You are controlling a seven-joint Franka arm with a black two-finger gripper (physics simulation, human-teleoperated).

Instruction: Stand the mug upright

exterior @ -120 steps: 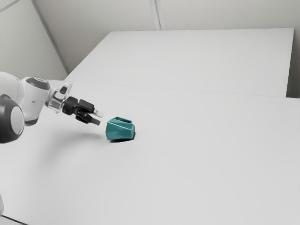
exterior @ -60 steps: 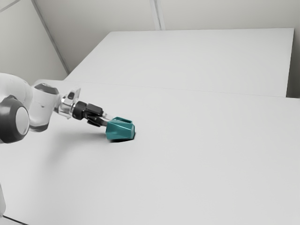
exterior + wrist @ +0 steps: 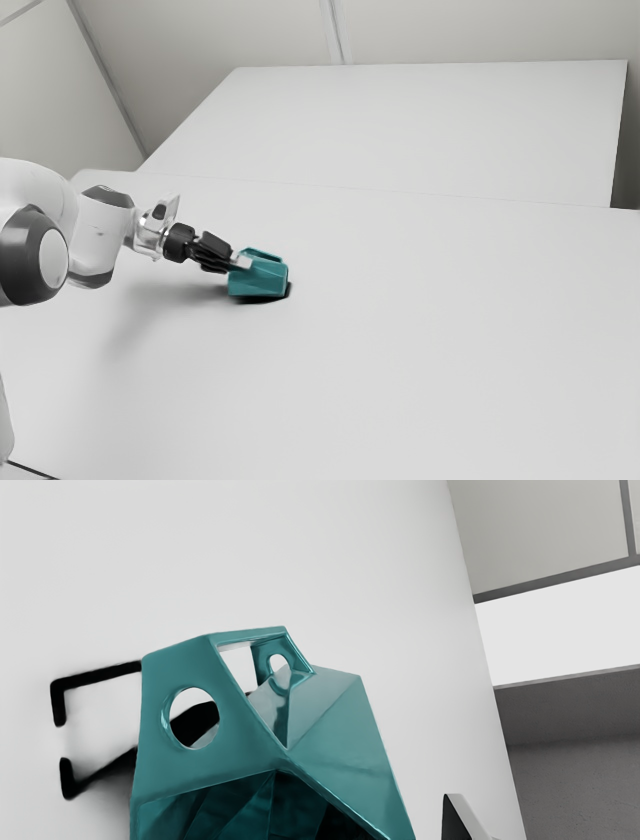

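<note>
In the exterior view, the faceted teal mug lies on its side on the white table, an angular loop along its top. At its end toward the exterior view's left is my gripper, a pale fingertip overlapping the mug's upper edge. In the wrist view, the mug has a dark hollow facing my hand, plus a round hole and an angular opening. There my gripper is open, one fingertip standing apart beside the mug; the other is hidden. Whether either finger touches it, I cannot tell.
The white table stretches around the mug. A large pale panel rises beyond it in the exterior view. Dark shadow shapes lie beside the mug in the wrist view.
My hand has moved toward the exterior view's right, up to the mug, and turned in the last half second. The mug has shifted or tipped very slightly.
</note>
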